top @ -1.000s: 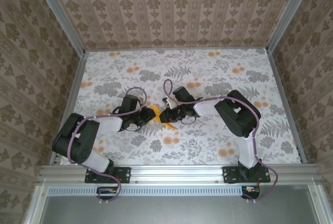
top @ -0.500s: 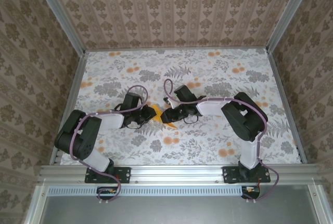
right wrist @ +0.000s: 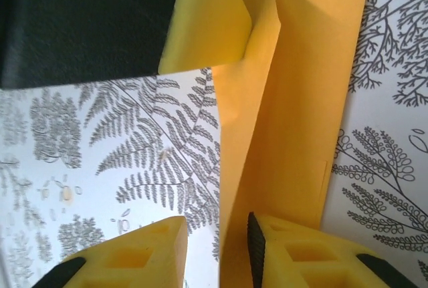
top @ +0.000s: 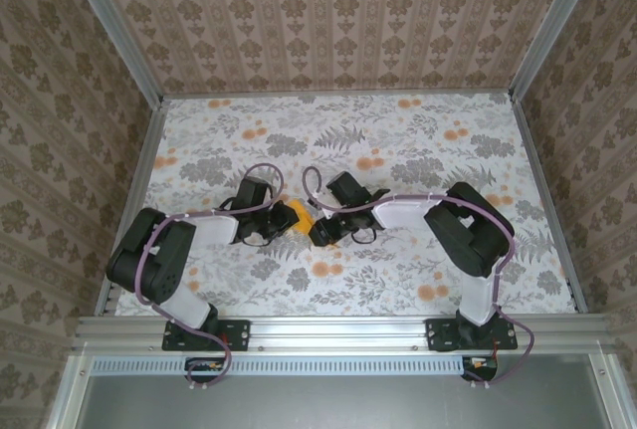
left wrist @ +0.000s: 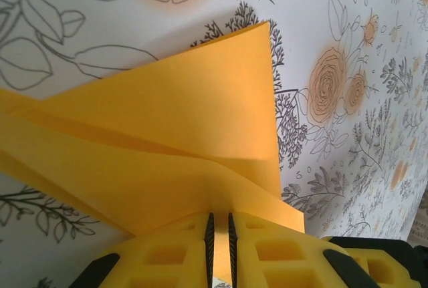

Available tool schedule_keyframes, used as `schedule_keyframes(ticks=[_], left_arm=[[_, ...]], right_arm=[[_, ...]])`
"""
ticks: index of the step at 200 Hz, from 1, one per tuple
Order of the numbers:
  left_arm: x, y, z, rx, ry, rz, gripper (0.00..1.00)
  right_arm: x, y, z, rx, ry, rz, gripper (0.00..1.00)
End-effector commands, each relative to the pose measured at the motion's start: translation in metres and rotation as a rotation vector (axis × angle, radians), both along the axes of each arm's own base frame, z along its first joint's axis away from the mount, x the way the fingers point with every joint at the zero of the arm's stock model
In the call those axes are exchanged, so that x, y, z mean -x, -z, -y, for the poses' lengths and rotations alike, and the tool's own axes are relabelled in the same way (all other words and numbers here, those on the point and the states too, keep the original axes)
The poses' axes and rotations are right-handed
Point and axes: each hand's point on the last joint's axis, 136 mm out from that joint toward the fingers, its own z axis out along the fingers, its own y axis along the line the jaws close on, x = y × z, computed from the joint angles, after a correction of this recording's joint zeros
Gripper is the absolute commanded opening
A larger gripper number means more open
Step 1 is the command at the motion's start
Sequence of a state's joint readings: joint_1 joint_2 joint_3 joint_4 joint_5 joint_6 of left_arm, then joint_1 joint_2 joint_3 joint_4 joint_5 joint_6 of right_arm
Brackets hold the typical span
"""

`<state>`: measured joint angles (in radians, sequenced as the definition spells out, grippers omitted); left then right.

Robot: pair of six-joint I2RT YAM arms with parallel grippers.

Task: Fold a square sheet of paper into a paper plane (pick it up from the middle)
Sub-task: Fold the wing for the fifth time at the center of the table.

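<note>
The orange-yellow paper [top: 296, 214], partly folded into layered flaps with a lengthwise crease, lies at the table's middle between both grippers. My left gripper [top: 280, 220] is shut on its near edge; in the left wrist view the paper [left wrist: 167, 134] fans out from the pinched jaws of the left gripper [left wrist: 219, 218]. My right gripper [top: 315, 227] is open. In the right wrist view a raised flap of the paper [right wrist: 301, 101] stands between the fingers of the right gripper [right wrist: 217, 224], close to the right-hand one. The left gripper's black body [right wrist: 80, 21] sits at the paper's left side.
The table [top: 418, 150] is covered with a white cloth printed with grey ferns and small orange flowers. Aluminium rails [top: 545, 200] and patterned walls enclose it on three sides. Both forearms lie low across the middle, wrists nearly touching.
The right gripper has turned and now covers more of the paper. The left gripper has shifted slightly to the right and keeps its hold.
</note>
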<state>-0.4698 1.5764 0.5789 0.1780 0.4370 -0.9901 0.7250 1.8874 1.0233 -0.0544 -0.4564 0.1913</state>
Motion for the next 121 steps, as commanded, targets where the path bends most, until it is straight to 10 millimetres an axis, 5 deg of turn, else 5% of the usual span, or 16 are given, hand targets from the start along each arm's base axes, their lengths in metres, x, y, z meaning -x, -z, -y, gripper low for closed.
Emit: schedule_keyframes(ticks=[1, 69, 121], left_arm=[[-0.001, 0.006, -0.003, -0.035, 0.005, -0.016, 0.16], [-0.003, 0.001, -0.002, -0.029, 0.017, -0.007, 0.16], [-0.008, -0.037, 0.009, 0.060, 0.065, 0.120, 0.22]], right_arm=[[-0.003, 0.005, 0.011, 0.071, -0.014, 0.093, 0.28], [0.003, 0.004, 0.008, 0.034, -0.021, 0.068, 0.12], [0.005, -0.001, 0.001, -0.067, 0.020, -0.054, 0.03]])
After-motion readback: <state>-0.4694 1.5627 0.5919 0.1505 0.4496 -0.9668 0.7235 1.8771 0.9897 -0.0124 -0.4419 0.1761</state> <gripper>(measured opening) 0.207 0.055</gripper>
